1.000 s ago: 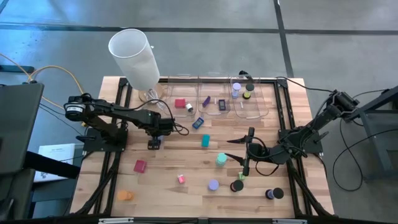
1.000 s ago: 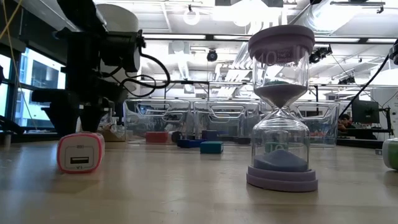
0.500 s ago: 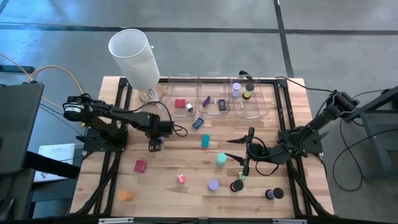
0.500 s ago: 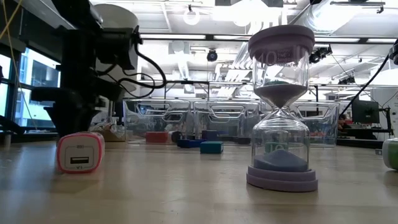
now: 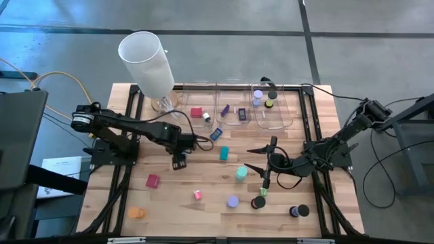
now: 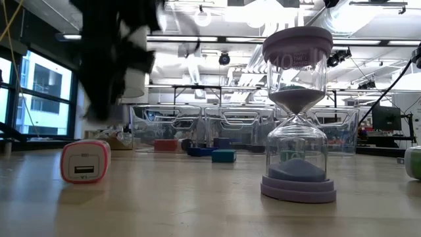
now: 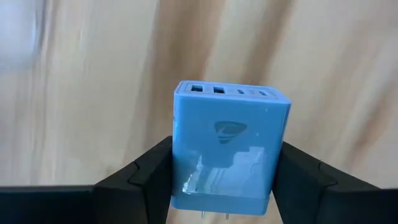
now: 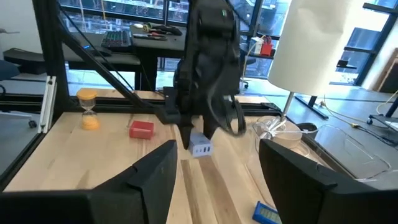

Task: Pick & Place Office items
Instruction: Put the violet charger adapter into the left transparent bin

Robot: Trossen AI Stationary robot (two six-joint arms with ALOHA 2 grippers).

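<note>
Left gripper (image 7: 221, 180) has its jaws partly closed onto a blue USB charger block (image 7: 227, 146), one dark finger flat on each side face. In the left wrist view the block fills the centre of the frame, port face outward, with metal prongs just showing at its lower edge. In the high view the same gripper (image 5: 179, 161) sits left of centre, over bare wood; the block itself is hidden under the fingers there. The right wrist view shows the charger (image 8: 202, 148) at frame centre, hanging below the left arm, apparently clear of the table (image 5: 203, 177).

Handling judgement: the block looks like rigid moulded plastic, light, not fragile. Its faces are smooth and glossy, so it could slip or twist if the squeeze is light. The flat side faces are the right place to hold; the present grip sits near mid-height, which should limit rotation. The prongs should stay clear of the fingers.

Right gripper (image 5: 261, 166) hovers right of centre in the high view, jaws spread apart with nothing between them, near a teal cylinder (image 5: 241, 174).

Clear bins (image 5: 237, 108) lie along the upper middle of the high view, several small items already inside. A pink block (image 6: 84, 161) and a lavender hourglass (image 6: 297, 112) stand in the low view.
</note>
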